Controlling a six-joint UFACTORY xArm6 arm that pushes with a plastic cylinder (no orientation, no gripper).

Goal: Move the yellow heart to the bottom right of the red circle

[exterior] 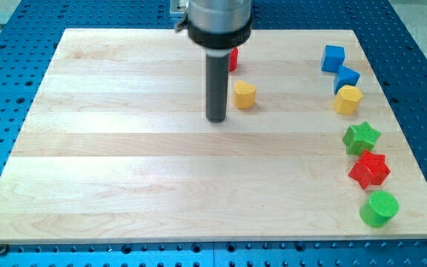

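Rod tip (216,119) placed just left of the yellow heart-shaped block (245,95) on the wooden board (124,170).
No gripper is fitted; the red block (233,59), mostly hidden, is seen above the heart.

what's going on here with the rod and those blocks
A robot arm with a dark rod is pushing blocks on a wooden board. My tip sits just left of the yellow heart, not clearly touching it. The red circle is just above, mostly hidden behind the rod. Other blocks line the right side.
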